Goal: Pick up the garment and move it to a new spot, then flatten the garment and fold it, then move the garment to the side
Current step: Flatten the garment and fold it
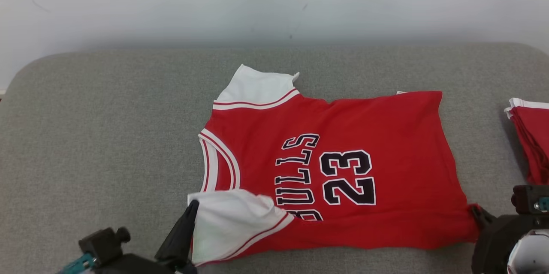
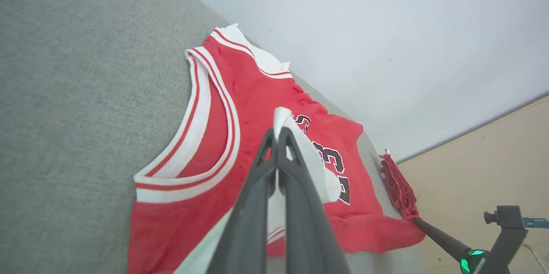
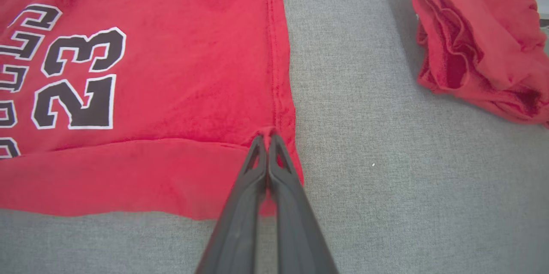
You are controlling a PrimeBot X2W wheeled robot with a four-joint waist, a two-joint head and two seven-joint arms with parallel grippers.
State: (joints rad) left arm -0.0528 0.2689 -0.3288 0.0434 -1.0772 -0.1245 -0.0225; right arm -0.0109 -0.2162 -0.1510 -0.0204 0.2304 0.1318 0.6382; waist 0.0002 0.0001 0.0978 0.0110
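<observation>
Jersey (image 1: 343,137) is spread out sideways on the grey surface (image 1: 107,137), a bit right of centre and closer to the near edge, collar pointing at the left edge and the 23 face up.

Left jaws are clamped tight on the white shoulder flap (image 1: 231,218) at the near-left corner of the shirt, with a dark finger (image 1: 182,233) poking in from the near edge. That flap is already turned up over the red.

Right jaws are pinched shut on the hem corner (image 3: 279,137) at the shirt's near-right end, and the finger (image 3: 238,214) lies low over the fabric.

Off by the right edge there's another red garment (image 1: 532,137), bunched up and well apart from this one.

My read: moving and flattening look mostly done, and this is the start of the fold. Next move probably wants both arms lifting together and carrying the near side toward the far edge, keeping the cloth taut between them so it lands square.
</observation>
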